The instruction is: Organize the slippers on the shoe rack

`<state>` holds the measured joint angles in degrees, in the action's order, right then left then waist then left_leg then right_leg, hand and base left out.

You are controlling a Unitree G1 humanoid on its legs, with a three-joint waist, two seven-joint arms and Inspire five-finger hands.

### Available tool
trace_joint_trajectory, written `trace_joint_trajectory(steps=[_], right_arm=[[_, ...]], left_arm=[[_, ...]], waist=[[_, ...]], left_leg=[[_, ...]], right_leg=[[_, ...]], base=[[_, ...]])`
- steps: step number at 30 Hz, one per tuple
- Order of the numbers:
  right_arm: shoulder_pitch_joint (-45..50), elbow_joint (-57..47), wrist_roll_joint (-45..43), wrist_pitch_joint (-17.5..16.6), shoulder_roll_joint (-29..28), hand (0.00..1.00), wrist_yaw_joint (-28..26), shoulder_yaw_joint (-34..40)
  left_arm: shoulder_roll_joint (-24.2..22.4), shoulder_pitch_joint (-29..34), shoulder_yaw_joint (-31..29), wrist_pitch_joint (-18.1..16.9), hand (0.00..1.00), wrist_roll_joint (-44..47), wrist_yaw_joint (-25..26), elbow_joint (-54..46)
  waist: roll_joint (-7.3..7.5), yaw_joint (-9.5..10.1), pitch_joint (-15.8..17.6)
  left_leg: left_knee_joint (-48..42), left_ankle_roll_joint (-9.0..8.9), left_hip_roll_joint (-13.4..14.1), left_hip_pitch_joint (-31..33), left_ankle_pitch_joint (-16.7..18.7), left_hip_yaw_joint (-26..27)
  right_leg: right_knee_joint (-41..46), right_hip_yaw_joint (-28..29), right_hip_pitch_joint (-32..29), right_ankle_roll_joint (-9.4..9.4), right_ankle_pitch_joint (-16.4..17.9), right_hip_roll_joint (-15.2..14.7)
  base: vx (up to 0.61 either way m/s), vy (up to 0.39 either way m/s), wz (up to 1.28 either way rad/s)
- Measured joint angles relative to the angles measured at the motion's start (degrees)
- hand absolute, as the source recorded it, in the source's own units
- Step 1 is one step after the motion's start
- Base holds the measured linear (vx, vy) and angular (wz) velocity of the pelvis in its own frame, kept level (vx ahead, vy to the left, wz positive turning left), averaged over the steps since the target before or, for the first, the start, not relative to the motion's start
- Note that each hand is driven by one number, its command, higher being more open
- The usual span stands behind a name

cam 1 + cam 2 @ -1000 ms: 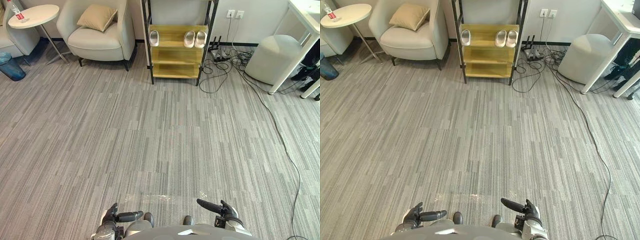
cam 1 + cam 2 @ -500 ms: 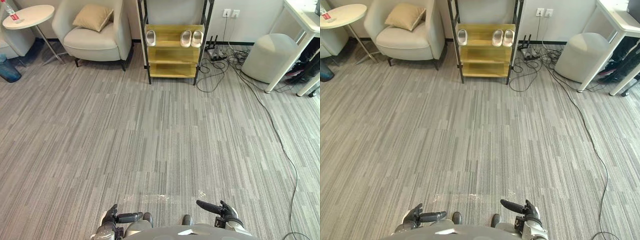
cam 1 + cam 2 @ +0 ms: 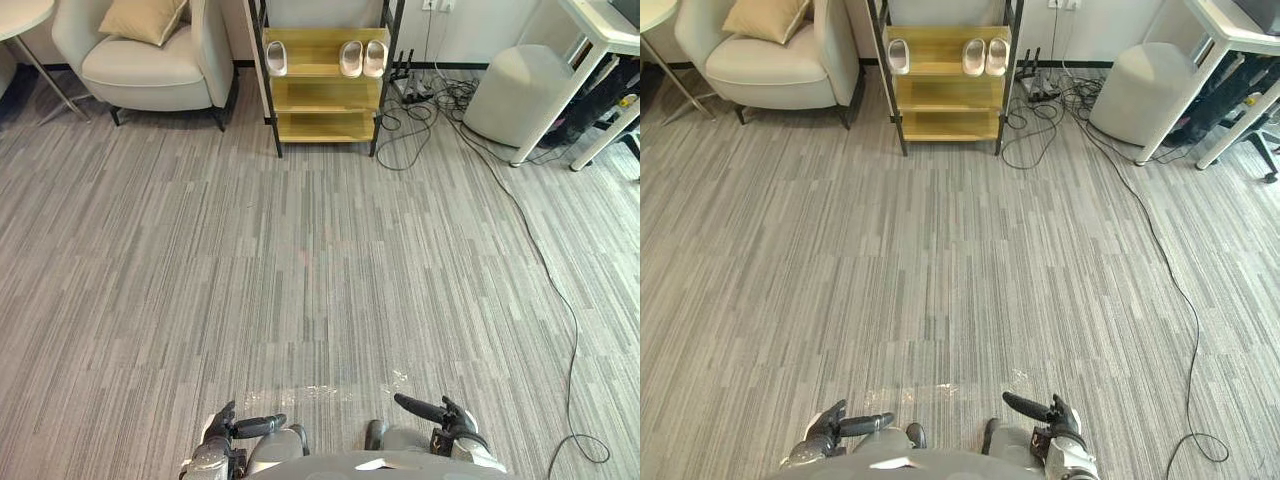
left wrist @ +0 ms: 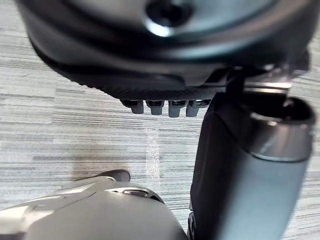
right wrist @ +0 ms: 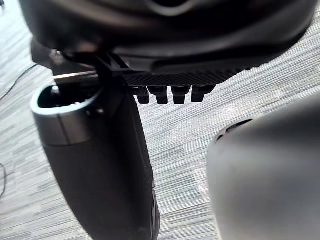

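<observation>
A wooden shoe rack [image 3: 322, 82] with a black frame stands far ahead against the wall. On its top shelf lie three pale slippers: a single one [image 3: 277, 57] at the left and a pair [image 3: 361, 58] side by side at the right. The two lower shelves look bare. My left hand [image 3: 226, 430] and right hand [image 3: 447, 417] hang low by my body, far from the rack, above grey carpet. Both are open and hold nothing. In each wrist view the fingers [image 4: 165, 106] [image 5: 175, 94] hang relaxed over the carpet.
A cream armchair [image 3: 140, 62] with a tan pillow stands left of the rack. A grey pouf [image 3: 508, 95] and a white desk [image 3: 605, 30] are at the right. Tangled cables [image 3: 425, 110] lie by the rack, and one long cable [image 3: 560, 300] runs down the floor's right side.
The whole picture has shifted, so the camera has moved: rack and armchair sit further left and higher. Both hands hold the same pose.
</observation>
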<state>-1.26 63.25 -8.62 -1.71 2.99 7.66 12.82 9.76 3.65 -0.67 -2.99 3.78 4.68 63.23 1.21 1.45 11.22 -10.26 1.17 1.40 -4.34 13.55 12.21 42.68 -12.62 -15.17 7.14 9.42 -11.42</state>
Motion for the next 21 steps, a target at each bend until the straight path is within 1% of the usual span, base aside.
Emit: trace_joint_trajectory(steps=[1,2,3,4,5,6,7,8,9,10,11,12,13,14,15,16,17,18,19,21], right_arm=[[-0.25,-0.01,-0.44,-0.01,-0.03,1.00,-0.08,0.02],[-0.28,-0.04,-0.47,-0.22,-0.03,1.00,-0.11,0.00],[-0.35,-0.07,-0.48,-0.30,-0.07,1.00,-0.12,0.01],[-0.69,-0.09,-0.48,-0.50,-0.09,1.00,-0.14,0.03],[-1.74,-0.11,-0.49,-0.65,-0.01,1.00,-0.14,0.12],[-2.46,-0.20,-0.45,-0.77,0.13,1.00,-0.12,0.52],[-2.47,-0.22,-0.45,-0.84,0.12,1.00,-0.10,0.66],[-2.28,-0.32,-0.51,-0.83,0.10,1.00,-0.12,1.28],[-2.12,-0.32,-0.51,-0.84,0.20,1.00,-0.06,1.76],[-2.51,-0.32,-0.40,-0.84,0.89,1.00,0.00,1.91],[-2.54,-0.47,-0.39,-0.88,0.90,1.00,0.00,1.92],[-2.65,-0.72,-0.39,-1.23,0.80,1.00,-0.08,1.83],[-2.48,-1.38,-0.39,-0.89,0.53,1.00,-0.17,1.15],[-2.45,-1.39,-0.39,-0.88,0.53,1.00,-0.16,1.13],[-1.86,-2.00,-0.41,-0.87,-0.08,1.00,0.05,1.13],[-1.60,-2.34,-0.42,-0.86,-0.34,1.00,0.21,1.14],[-1.49,-3.05,-0.42,-0.87,-0.95,1.00,0.36,1.13],[-1.43,-3.65,-0.43,-0.82,-1.47,1.00,0.46,1.12],[-1.47,-4.10,-0.49,-0.87,-1.93,1.00,0.54,1.10],[-2.53,-3.80,-0.49,-0.71,-2.19,1.00,0.68,1.13]], left_arm=[[-0.04,-0.03,-0.06,0.12,1.00,0.00,0.18,0.04],[-0.11,-0.02,-0.18,0.27,1.00,0.00,0.38,0.09],[-0.13,-0.07,-0.26,0.33,1.00,0.00,0.39,0.09],[-0.22,-0.33,-0.29,0.45,1.00,0.00,0.36,0.09],[-0.51,-0.73,-0.41,0.60,1.00,-0.01,0.39,0.10],[-0.88,-1.10,-0.46,0.60,1.00,-0.03,0.36,0.09],[-0.88,-1.23,-0.48,0.60,1.00,-0.05,0.34,0.10],[-0.84,-1.01,-0.71,0.59,1.00,-0.11,0.19,0.13],[-1.16,-0.78,-0.92,0.60,1.00,-0.23,0.22,0.23],[-2.19,-1.10,-2.05,0.27,1.00,-0.67,0.38,0.32],[-2.38,-1.22,-2.26,0.18,1.00,-0.66,0.36,0.31],[-2.93,-1.72,-3.10,0.05,1.00,-0.61,0.05,0.27],[-3.86,-1.66,-5.88,-0.07,1.00,-0.61,-0.16,-0.11],[-3.87,-1.65,-5.95,-0.07,1.00,-0.61,-0.15,-0.12],[-4.45,-1.64,-8.32,-0.21,1.00,-0.57,-0.13,-1.59],[-4.46,-1.65,-9.00,-0.25,1.00,-0.55,-0.12,-2.34],[-4.53,-1.69,-9.77,-0.30,1.00,-0.49,-0.14,-3.81],[-4.49,-1.82,-9.76,-0.51,1.00,-0.47,-0.10,-4.94],[-4.46,-2.21,-9.74,-0.92,1.00,-0.37,-0.05,-6.21],[-4.43,-2.89,-9.72,-1.27,1.00,0.25,-0.09,-6.29]], waist=[[0.07,-0.26,0.15],[-0.02,-0.39,0.19],[-0.07,-0.54,0.23],[-0.27,-0.89,0.36],[-0.92,-1.53,0.79],[-1.68,-2.27,1.22],[-1.65,-2.27,1.28],[-1.42,-2.31,1.32],[-1.23,-2.54,1.12],[-3.23,-2.17,1.06],[-3.32,-2.11,1.05],[-3.90,-1.68,1.17],[-5.35,-1.44,1.85],[-5.38,-1.43,1.86],[-5.49,-1.00,2.99],[-5.35,-0.64,3.22],[-4.43,0.24,3.78],[-3.99,1.02,4.05],[-3.37,1.69,4.35],[-3.44,2.48,4.65]], left_leg=[[0.27,0.33,0.14,-1.79,1.11,-0.76],[0.90,0.22,0.41,-3.12,1.64,-1.48],[1.34,0.13,0.60,-3.67,1.77,-1.87],[2.42,-0.07,1.14,-4.62,1.85,-2.66],[3.78,-0.69,2.23,-5.57,1.72,-3.84],[5.53,-1.67,3.33,-6.83,1.60,-5.17],[6.09,-1.97,3.50,-7.46,1.62,-5.55],[6.59,-4.01,3.73,-9.22,2.66,-6.87],[6.18,-4.93,4.25,-10.31,3.22,-7.91],[2.93,-5.50,6.33,-9.55,3.35,-8.31],[1.74,-5.70,6.54,-8.98,3.25,-8.31],[-6.04,-7.15,7.37,-5.48,2.37,-8.12],[-29.11,-6.34,10.67,3.10,-3.68,-8.55],[-29.62,-6.36,10.74,3.30,-3.87,-8.55],[-45.77,-6.57,13.63,8.99,-3.55,-7.58],[-49.23,-6.37,14.42,10.80,-3.25,-6.89],[-53.02,-5.88,15.17,14.13,-2.23,-5.36],[-53.50,-5.51,15.19,16.99,-1.33,-4.56],[-50.97,-5.17,14.77,22.08,-0.19,-3.83],[-42.40,-5.42,13.01,25.68,1.30,-3.20]], right_leg=[[0.70,-0.84,-0.39,-0.53,2.20,0.09],[-0.17,-2.40,-1.03,-1.38,3.27,0.45],[-1.20,-3.18,-1.43,-1.93,3.58,0.71],[-4.24,-4.41,-2.82,-2.50,3.76,1.64],[-9.22,-5.04,-4.37,-2.89,3.47,3.31],[-16.33,-4.86,-5.85,-3.41,1.04,5.53],[-18.94,-4.66,-6.14,-3.45,-0.31,5.96],[-21.44,-3.76,-6.39,-5.97,-5.39,6.37],[-20.53,-3.68,-5.60,-8.51,-8.99,6.24],[-19.01,-5.10,-4.98,-9.59,-6.60,7.24],[-19.04,-5.34,-4.79,-9.57,-6.11,7.34],[-20.54,-6.05,-3.11,-10.14,-5.02,8.18],[-27.74,-6.30,4.99,-10.43,-4.50,11.35],[-27.88,-6.30,5.19,-10.45,-4.49,11.44],[-31.56,-5.91,12.11,-11.18,-3.94,13.01],[-32.47,-5.59,14.00,-11.38,-3.80,13.38],[-34.14,-4.72,17.14,-11.52,-3.39,13.53],[-35.41,-4.07,19.10,-11.38,-2.98,13.41],[-37.49,-3.13,21.41,-10.72,-2.32,13.35],[-39.05,-2.25,23.57,-10.29,-2.07,12.94]], base=[[0.26,0.046,0.30],[0.24,0.002,0.30],[0.22,-0.022,0.35],[0.27,-0.059,0.45],[0.47,-0.132,0.67],[0.41,-0.118,0.62],[0.58,-0.224,0.73],[0.44,-0.201,0.68],[0.70,-0.296,0.71],[0.50,-0.214,0.43],[0.62,-0.263,0.28],[0.72,-0.322,0.11],[0.71,-0.298,0.07],[0.68,-0.257,-0.11],[0.42,-0.129,-0.12],[0.48,-0.126,-0.24],[0.35,-0.075,-0.26],[0.41,-0.064,-0.34],[0.47,0.014,-0.32],[0.43,0.080,-0.32]])
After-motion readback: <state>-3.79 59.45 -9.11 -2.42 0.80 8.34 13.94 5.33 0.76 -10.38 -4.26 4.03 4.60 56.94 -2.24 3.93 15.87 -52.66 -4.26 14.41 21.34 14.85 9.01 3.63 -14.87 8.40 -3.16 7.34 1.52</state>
